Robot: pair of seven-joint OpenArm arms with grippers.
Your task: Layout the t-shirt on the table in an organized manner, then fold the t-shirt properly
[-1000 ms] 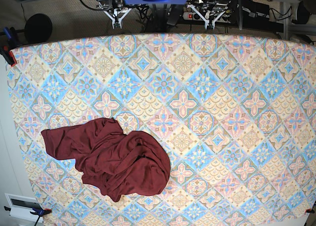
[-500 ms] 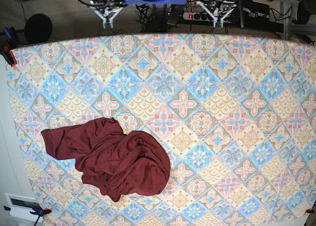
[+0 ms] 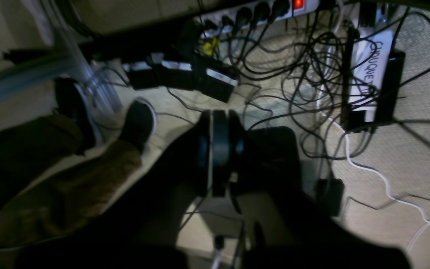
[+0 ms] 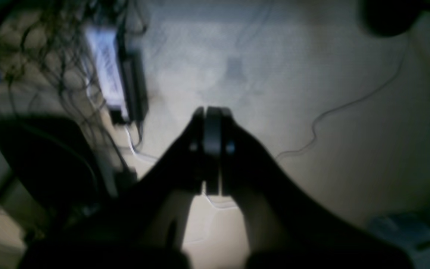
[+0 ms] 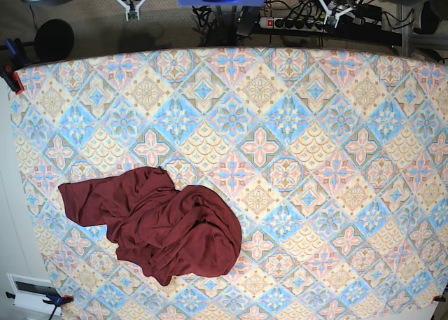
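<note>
2 pairs of empty jaws, left point(image 5: 334, 20) and right point(image 5: 131, 15), pressed closed, hang beyond the tabletop's point(image 5: 315, 159) far edge; the crumpled maroon T-shirt point(image 5: 168, 225) lies near-side, toward the right arm, its sleeve-like flap pointing outward.

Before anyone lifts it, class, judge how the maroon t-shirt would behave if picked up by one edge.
The t-shirt would probably hang limp, since it lies in soft, rounded folds. It is likely light for its bulk, looking like thin fabric loosely heaped. Its overlapping layers may unfold unevenly as it rises.
</note>
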